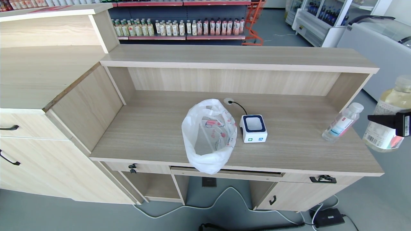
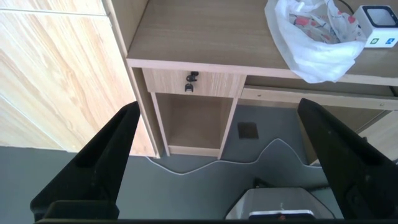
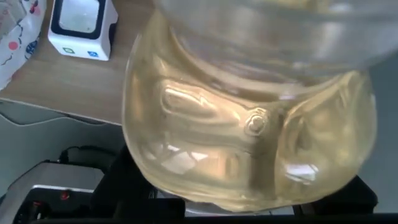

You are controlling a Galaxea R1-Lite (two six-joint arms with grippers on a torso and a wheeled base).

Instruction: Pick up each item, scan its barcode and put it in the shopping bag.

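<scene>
Light wooden counter (image 1: 154,128), grey floor (image 1: 96,215), stocked drink shelves (image 1: 179,27) behind.

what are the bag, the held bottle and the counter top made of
Shopping bag: thin white plastic film, likely; translucent, crumpled, glossy.
Held bottle: clear plastic, seemingly; moulded ribs, pale yellow liquid showing through.
Counter top: matt light wood-grain board, perhaps laminate.

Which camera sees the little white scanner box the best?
The head view: the whole barcode scanner sits on the counter beside the shopping bag. The left wrist view shows part of it, cropped, behind the bag. The right wrist view shows it cropped too, beyond the held bottle.
</scene>
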